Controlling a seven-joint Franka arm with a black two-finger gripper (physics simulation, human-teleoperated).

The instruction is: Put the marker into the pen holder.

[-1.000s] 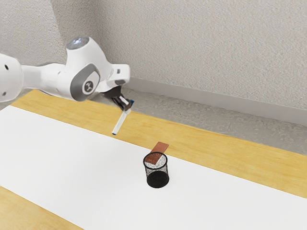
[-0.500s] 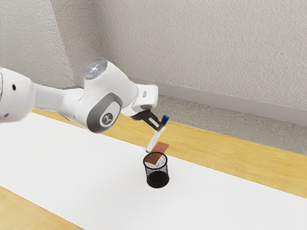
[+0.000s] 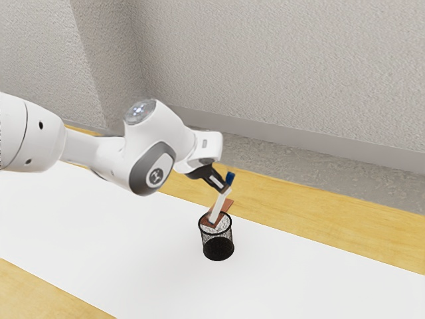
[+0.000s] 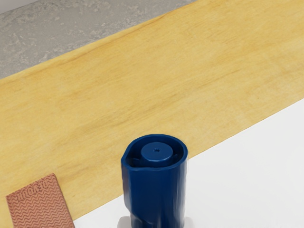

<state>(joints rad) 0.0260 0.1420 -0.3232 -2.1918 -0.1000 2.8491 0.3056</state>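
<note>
The gripper (image 3: 224,191) is closed down to the thickness of the marker (image 3: 217,207), which it grips between its fingers, tilted, blue end up, its lower end at the mouth of the black mesh pen holder (image 3: 218,250) (how far in, if at all, I cannot tell). The holder stands upright on a smooth white strip (image 3: 133,246), near a reddish-brown slab (image 3: 229,204) lying across the strip's edge onto yellow wood-grained tabletop (image 3: 319,219). Beyond lie mottled grey floor (image 3: 299,159) and rough, pale walls (image 3: 279,66).
</note>
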